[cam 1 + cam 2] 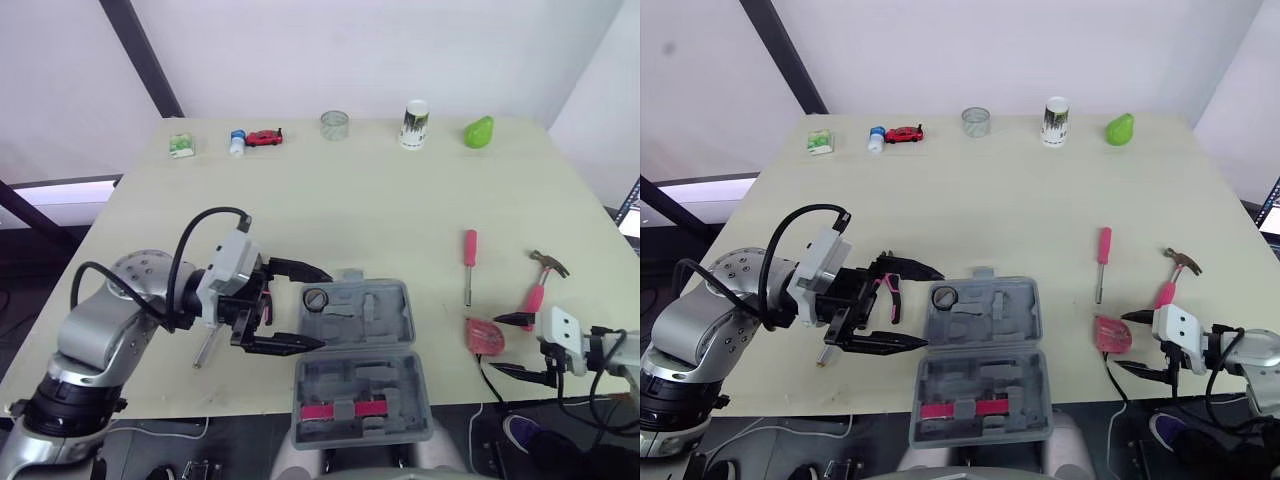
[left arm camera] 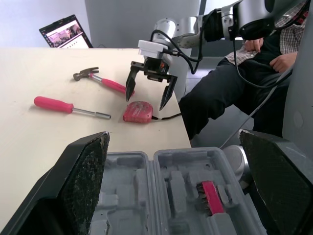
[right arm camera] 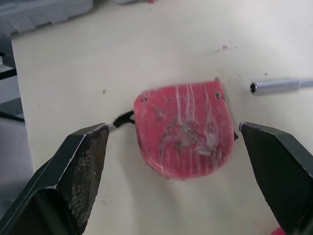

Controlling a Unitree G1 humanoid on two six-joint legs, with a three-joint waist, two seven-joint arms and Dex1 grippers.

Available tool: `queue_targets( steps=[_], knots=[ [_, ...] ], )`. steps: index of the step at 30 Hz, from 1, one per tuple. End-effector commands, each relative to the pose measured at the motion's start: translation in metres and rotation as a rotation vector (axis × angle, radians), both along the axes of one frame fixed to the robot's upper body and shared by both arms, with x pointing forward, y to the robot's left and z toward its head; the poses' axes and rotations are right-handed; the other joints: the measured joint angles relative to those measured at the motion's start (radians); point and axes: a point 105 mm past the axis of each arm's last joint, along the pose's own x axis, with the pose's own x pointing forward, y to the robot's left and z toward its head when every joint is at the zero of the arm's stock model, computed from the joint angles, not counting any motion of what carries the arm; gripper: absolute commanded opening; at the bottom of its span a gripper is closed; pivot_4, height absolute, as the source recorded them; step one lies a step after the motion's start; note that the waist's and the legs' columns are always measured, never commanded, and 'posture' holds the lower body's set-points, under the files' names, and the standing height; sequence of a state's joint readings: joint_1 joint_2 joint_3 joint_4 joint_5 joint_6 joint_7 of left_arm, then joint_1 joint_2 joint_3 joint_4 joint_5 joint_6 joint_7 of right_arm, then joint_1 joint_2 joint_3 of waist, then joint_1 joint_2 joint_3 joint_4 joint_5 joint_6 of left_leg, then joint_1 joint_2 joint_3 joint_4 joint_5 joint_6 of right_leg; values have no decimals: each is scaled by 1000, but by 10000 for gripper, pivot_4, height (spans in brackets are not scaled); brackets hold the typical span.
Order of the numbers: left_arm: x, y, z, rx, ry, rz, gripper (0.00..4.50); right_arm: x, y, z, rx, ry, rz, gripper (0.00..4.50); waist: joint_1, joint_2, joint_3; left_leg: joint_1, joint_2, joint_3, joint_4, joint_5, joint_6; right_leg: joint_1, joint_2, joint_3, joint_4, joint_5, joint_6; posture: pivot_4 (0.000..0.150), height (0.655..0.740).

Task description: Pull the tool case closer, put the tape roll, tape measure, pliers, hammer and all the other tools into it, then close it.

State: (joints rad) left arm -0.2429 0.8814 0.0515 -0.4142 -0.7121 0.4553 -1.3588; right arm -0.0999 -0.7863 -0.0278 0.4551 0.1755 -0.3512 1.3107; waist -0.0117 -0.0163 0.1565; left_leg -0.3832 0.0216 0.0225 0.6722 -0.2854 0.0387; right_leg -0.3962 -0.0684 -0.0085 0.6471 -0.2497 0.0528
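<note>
The left pincer (image 1: 328,310) is spread wide and holds nothing. Its two black fingers point right, with their tips at the left edge of the open tool case (image 1: 372,325). Just left of the case, under that pincer, lie the pink-handled pliers (image 1: 888,296) on the counter (image 1: 380,200). A slim metal tool (image 1: 205,350) pokes out near the arm's near side.

The case sits at the near edge of the counter, a little right of the left arm. Its far half shows grey moulded recesses, and a small dark tape roll (image 1: 316,298) rests in the far-left recess. Its near half, carrying a pink strip (image 1: 343,410), hangs over the counter's near edge.

The right pincer (image 3: 171,132) is also open and empty, at the near right edge of the counter. Its fingers point left with the red tape measure (image 1: 483,335) just ahead of them, apart from both tips. Beyond the tape measure lies a pink-handled screwdriver (image 1: 468,262), and right of it the pink-handled hammer (image 1: 543,280).

Along the far edge stand a small green box (image 1: 181,145), a blue-capped bottle (image 1: 237,142), a red toy car (image 1: 264,138), a glass jar (image 1: 335,124), a paper cup (image 1: 415,124) and a green pear-shaped object (image 1: 479,131).

A seated person (image 2: 254,83) shows in the left wrist view, beyond the right arm.
</note>
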Motion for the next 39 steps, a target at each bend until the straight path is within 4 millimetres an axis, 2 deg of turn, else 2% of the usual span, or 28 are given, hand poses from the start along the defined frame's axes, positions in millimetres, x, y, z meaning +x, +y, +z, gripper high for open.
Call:
queue_targets(
  steps=[1,11,14,15,16,20,24,28,32,39],
  knots=[
    [-8,1,6,6,-27,-32,45000,3,-2,-1,-30,-13,24,44671,0,0,0,0,0,0,0,0,0,0,0,0,0,0,0,1500,7400],
    [-10,9,6,-5,-76,-41,45000,14,6,-8,-23,-10,31,44671,1,1,0,0,0,0,0,1,-1,0,-1,0,1,0,0,1500,7400],
    [-9,10,3,5,-81,-34,45000,15,7,-10,-18,-8,32,36721,0,1,0,0,0,0,0,1,-1,0,0,0,1,0,0,1500,7400],
    [-9,10,3,7,-82,-31,45000,15,7,-10,-19,-7,33,31795,0,1,0,0,0,0,0,1,-1,0,0,0,1,0,0,1500,7400],
    [-8,11,3,7,-84,-29,45000,15,7,-10,-20,-8,33,28779,0,1,0,0,0,0,0,1,-1,0,0,0,1,0,0,1500,7400],
    [-7,13,1,5,-86,-26,45000,15,4,-7,-28,-18,33,28803,0,1,0,0,0,0,0,0,-1,0,-1,0,1,0,0,1500,7400],
    [-4,17,0,-13,-85,13,45000,11,3,6,-69,9,43,28803,1,3,1,0,0,0,0,0,-1,0,-1,0,1,0,0,1500,7400],
    [-3,25,-3,-9,-78,38,45000,13,17,29,-86,-27,65,28803,-1,4,2,1,0,0,0,0,0,0,-1,0,3,0,0,1500,7400],
    [-9,42,-3,-6,-55,65,45000,17,55,60,-125,-64,87,28803,-2,5,3,1,0,1,0,0,0,-2,-1,1,6,0,0,1500,7400],
    [-7,70,-10,-2,-42,130,45000,36,95,72,-267,-51,66,28803,5,5,3,0,0,0,1,0,0,-2,-1,-1,7,0,-1,1500,7400]
  ],
)
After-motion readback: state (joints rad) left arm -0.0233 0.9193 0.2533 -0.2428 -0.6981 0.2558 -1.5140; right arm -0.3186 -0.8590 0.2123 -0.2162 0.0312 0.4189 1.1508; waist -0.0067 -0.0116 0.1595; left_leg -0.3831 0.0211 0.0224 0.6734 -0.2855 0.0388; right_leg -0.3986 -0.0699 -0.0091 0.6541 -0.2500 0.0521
